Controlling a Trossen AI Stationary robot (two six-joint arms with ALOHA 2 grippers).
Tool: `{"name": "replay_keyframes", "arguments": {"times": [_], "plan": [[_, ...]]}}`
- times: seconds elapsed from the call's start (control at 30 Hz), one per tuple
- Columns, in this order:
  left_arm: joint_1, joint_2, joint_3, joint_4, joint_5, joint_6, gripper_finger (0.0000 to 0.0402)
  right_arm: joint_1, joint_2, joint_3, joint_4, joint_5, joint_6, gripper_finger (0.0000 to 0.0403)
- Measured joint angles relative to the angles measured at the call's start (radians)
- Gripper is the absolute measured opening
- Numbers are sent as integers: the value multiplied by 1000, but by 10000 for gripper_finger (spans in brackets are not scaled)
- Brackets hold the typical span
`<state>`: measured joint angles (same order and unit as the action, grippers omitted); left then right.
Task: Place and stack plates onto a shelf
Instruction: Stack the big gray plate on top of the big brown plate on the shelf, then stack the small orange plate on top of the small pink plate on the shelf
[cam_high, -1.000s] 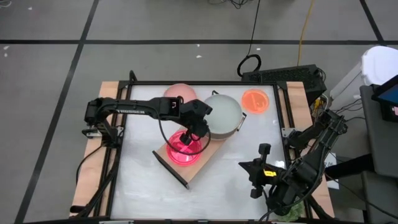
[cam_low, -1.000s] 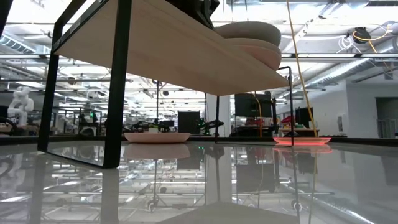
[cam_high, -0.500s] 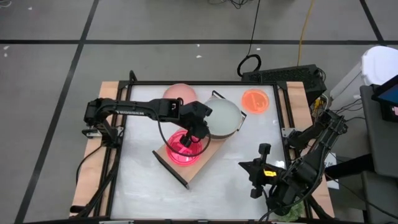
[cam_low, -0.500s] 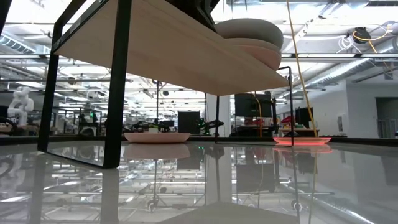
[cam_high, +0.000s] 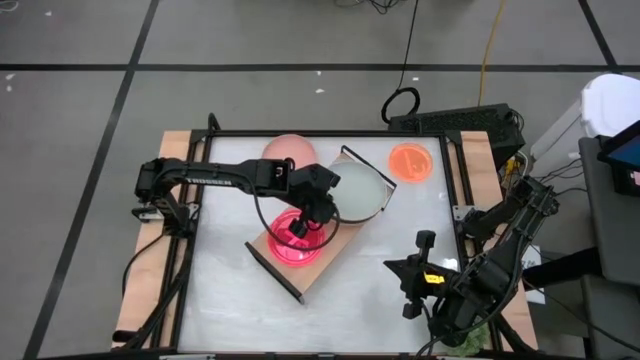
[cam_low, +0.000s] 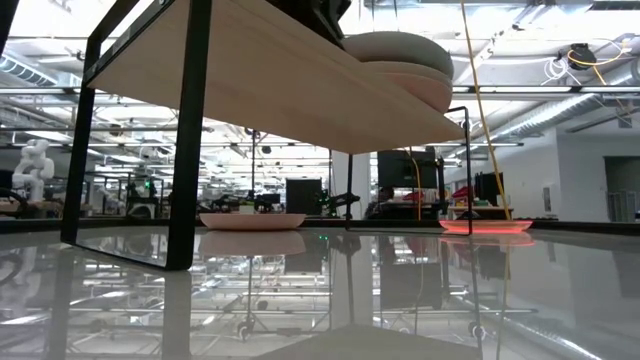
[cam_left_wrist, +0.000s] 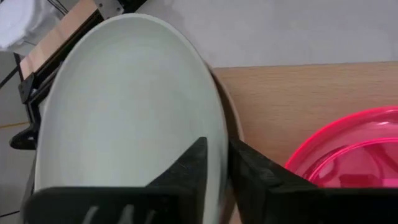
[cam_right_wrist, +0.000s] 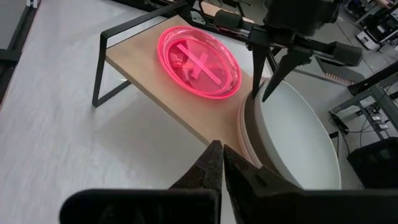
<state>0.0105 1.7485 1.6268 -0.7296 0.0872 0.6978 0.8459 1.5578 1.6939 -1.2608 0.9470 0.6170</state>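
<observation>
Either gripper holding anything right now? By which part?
The left gripper is at the rim of the pale grey plate; whether it grips cannot be told. The right gripper is shut on nothing.

The shelf crosses the middle of the bench from about 7 to 1 o'clock. Its top is taken by the neon pink plate and the stacked grey plate, with the left pincer over the strip between them. Toward 12 o'clock the dusty pink plate and orange plate block the far edge. From 5 to 8 o'clock the bench lies open, apart from the right pincer at 4 o'clock.
</observation>
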Motion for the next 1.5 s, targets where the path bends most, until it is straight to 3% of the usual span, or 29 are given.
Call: {"name": "replay_keyframes", "arguments": {"times": [0.27,0.47,0.77,0.87,1.0,1.17,1.37,1.5], "plan": [[0,0,0,21,0,-45,155,0,0,0,0,0,0,0],[-5,-1,0,54,0,-108,198,0,0,0,4,-1,0,0],[-14,-12,0,48,-2,-144,212,0,0,0,4,-1,2,0],[-10,-39,0,-28,-10,-180,212,-1,0,0,3,-1,27,0],[-10,-129,-1,-155,2,-239,212,-2,0,-4,7,8,55,0],[8,-293,-69,-145,7,-264,212,-2,0,-62,4,123,56,0],[72,-531,-309,5,2,-286,212,-49,1,-119,-5,224,121,0],[122,-670,-492,149,-6,-281,212,-122,1,-127,-35,142,185,0]]}}
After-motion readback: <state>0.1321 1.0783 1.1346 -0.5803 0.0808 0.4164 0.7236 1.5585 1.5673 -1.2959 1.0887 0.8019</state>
